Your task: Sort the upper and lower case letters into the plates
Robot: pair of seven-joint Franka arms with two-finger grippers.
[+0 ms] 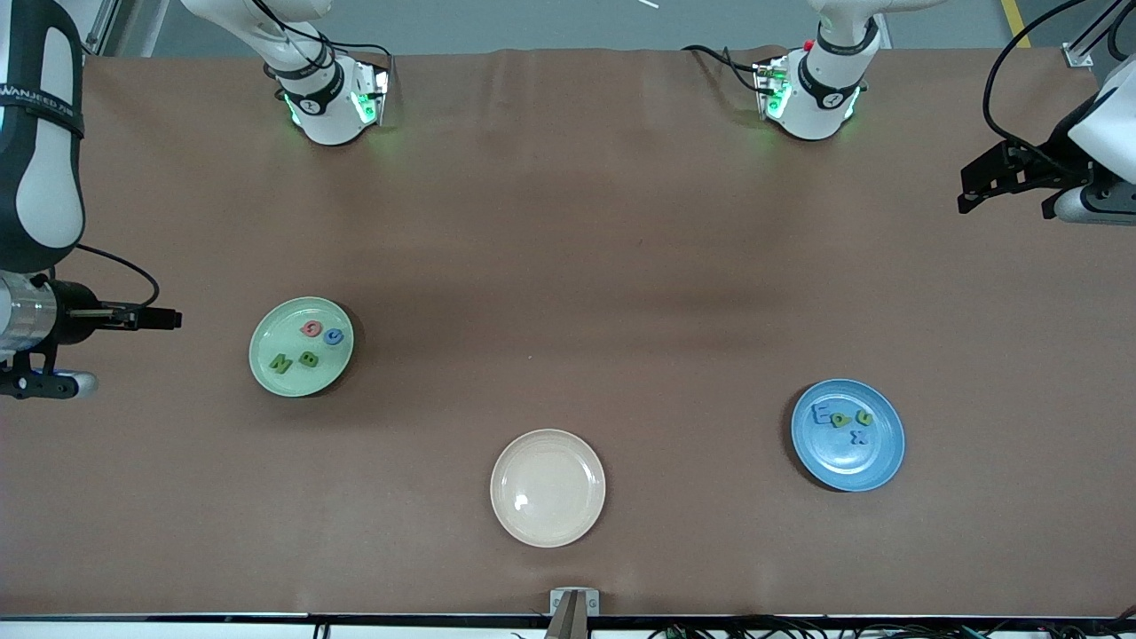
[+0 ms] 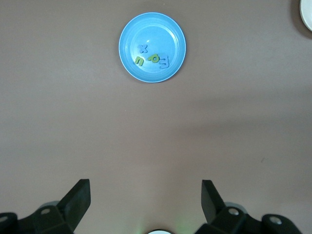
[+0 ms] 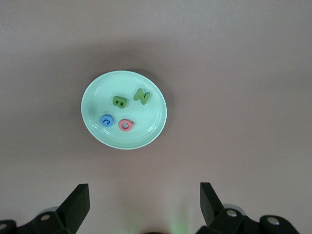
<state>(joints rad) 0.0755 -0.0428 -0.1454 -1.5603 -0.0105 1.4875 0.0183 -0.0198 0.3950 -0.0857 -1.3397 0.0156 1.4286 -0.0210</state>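
Observation:
The pale mint green plate [image 1: 266, 342] [image 3: 95, 97] holds a red letter [image 1: 311, 328] [image 3: 126, 125], a blue one [image 1: 333, 335] [image 3: 106, 120] and two green ones [image 1: 280, 363] [image 3: 142, 96]. Toward the left arm's end, the blue plate [image 1: 843, 466] [image 2: 129, 34] holds two blue letters [image 1: 822, 413] [image 2: 164, 62] and two green ones [image 1: 840, 420] [image 2: 154, 58]. My right gripper [image 1: 164, 318] [image 3: 144, 190] hangs open and empty beside the mint plate. Past the blue plate, at the table's end, my left gripper [image 1: 972, 191] [image 2: 145, 187] is open and empty too.
A cream-beige plate [image 1: 548, 487] [image 2: 308, 12] with nothing in it lies between the two plates, nearer to the front camera. Brown paper [image 1: 568, 266] covers the table. The arm bases [image 1: 333, 98] stand along the table's edge farthest from the front camera.

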